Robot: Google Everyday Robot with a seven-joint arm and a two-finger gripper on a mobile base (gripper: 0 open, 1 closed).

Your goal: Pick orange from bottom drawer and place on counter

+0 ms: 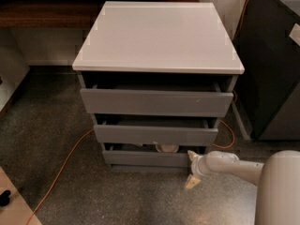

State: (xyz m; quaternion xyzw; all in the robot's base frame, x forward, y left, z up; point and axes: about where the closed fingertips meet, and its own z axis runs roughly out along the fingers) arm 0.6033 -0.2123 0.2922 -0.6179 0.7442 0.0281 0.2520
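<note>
The grey cabinet has a glossy light-grey counter (pixel 158 36) on top and three dark grey drawers, each pulled out a little. The bottom drawer (pixel 147 158) is the lowest and shallowest. In the gap above its front a round white bowl (pixel 167 148) shows. The orange is hidden. My gripper (pixel 191 168) is low, just off the right end of the bottom drawer's front, near the floor. Its two cream fingers (pixel 191 182) are spread apart, one high and one low, with nothing between them. The white arm (pixel 229 165) comes in from the lower right.
A dark brown wooden shelf (pixel 47 11) runs behind the cabinet on the left. A black cabinet (pixel 272 69) stands close on the right. An orange cable (pixel 61 170) crosses the speckled floor at the left and loops at the cabinet's right.
</note>
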